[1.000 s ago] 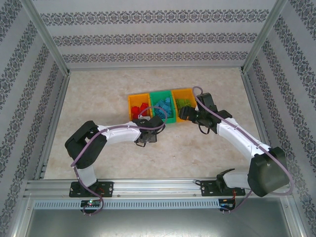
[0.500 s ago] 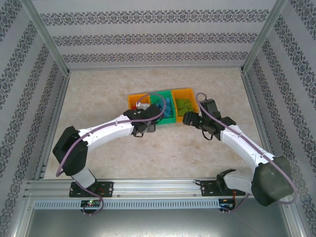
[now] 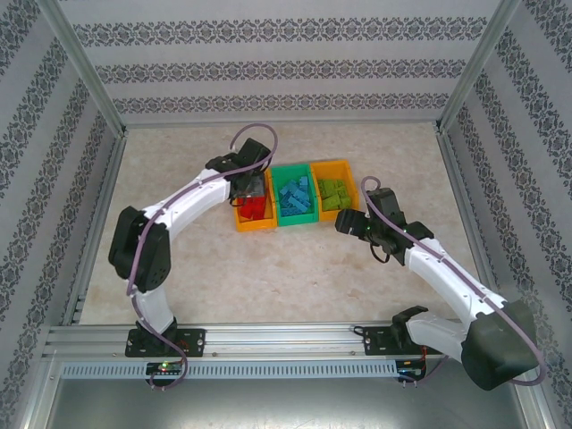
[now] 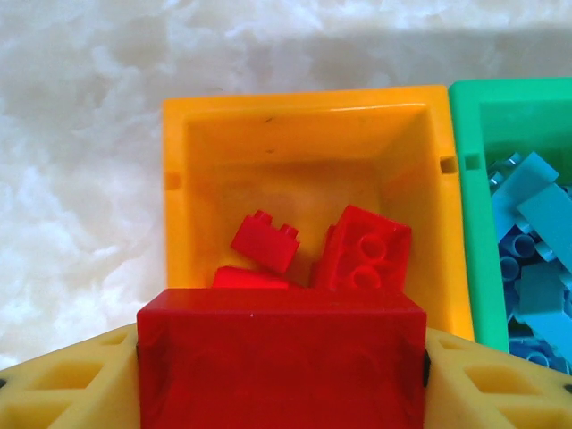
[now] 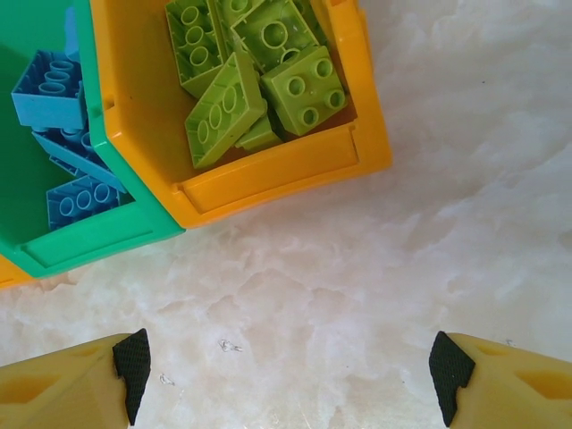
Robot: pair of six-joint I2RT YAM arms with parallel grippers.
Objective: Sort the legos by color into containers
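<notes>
red brick (image 4: 280, 357) — bottom cropped | orange bin (image 4: 304, 134) — near wall apparently hidden

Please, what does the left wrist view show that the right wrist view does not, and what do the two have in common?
Left wrist view: the left orange bin holding red legos, and a red brick clamped in the left hand.
Right wrist view: the right orange bin holding lime legos, and the open, empty right hand.
Shared: the green bin with blue legos, and the marbled table.
</notes>
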